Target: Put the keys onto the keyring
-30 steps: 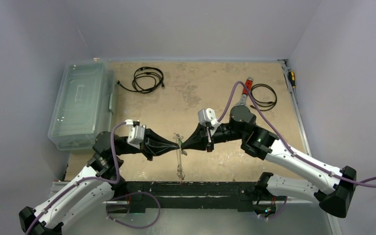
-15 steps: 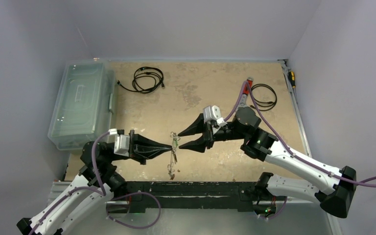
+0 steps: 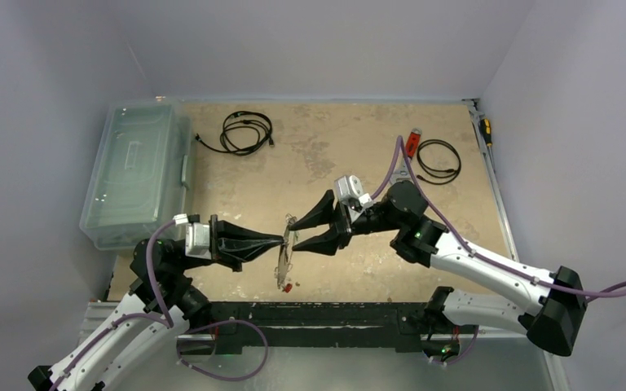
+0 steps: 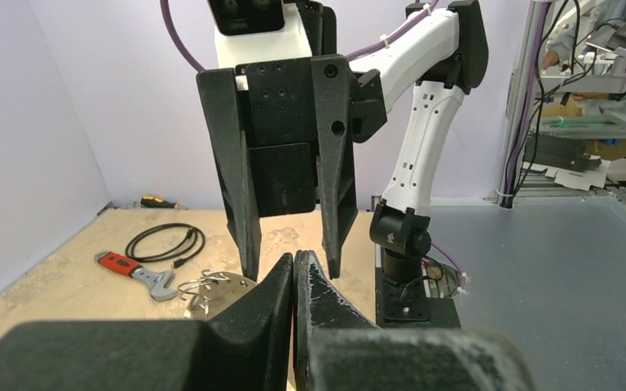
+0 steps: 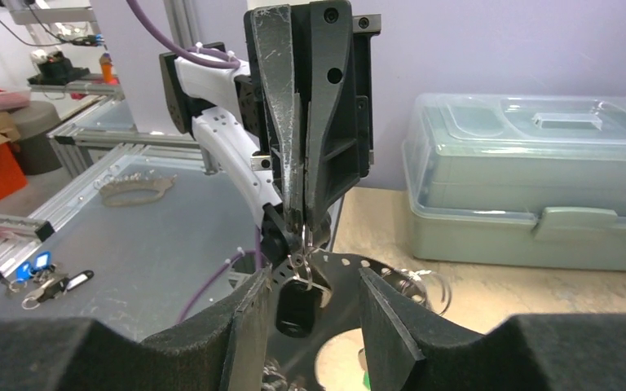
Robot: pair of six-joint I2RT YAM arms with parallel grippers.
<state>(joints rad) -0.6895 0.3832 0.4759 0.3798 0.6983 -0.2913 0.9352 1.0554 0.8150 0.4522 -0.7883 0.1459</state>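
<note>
My left gripper (image 3: 281, 241) is clamped shut on the keyring (image 3: 284, 262), holding it edge-on above the table (image 3: 334, 155), midway between both arms. My right gripper (image 3: 297, 232) stands parted and empty, one finger each side of the ring's top. A black key (image 5: 296, 305) and a red key (image 3: 288, 287) hang from the ring. Judgement: threading partly done; remaining keys cannot be determined.
</note>
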